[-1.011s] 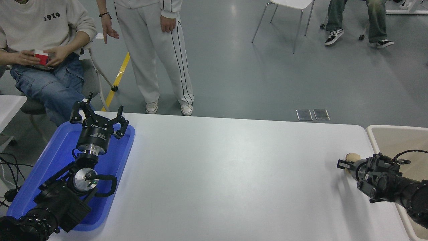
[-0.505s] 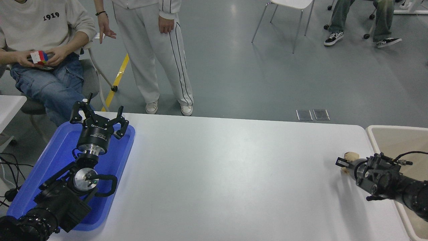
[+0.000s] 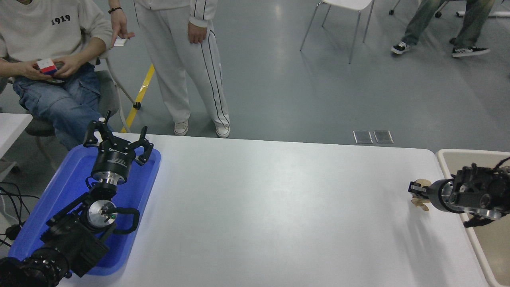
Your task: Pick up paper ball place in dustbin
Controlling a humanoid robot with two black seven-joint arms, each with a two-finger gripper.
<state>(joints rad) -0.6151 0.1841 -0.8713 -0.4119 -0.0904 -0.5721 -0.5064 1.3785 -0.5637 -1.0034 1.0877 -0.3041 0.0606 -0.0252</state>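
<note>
Pinching the paper ball point(image 3: 420, 194) in my right gripper point(image 3: 416, 192), I hold it clear above the white table point(image 3: 259, 207) near its right end. The dustbin point(image 3: 450, 159) lies just to my right — behind my wrist, so the carry goes rightward. My left gripper point(image 3: 118, 140) sits spread over the blue tray point(image 3: 63, 187) — far off.

Tan paper ball point(image 3: 420, 194) (crumpled) held beside the beige dustbin point(image 3: 445, 162).

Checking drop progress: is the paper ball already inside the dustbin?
No: the paper ball sits in the right gripper over the table, left of the dustbin rim.
</note>
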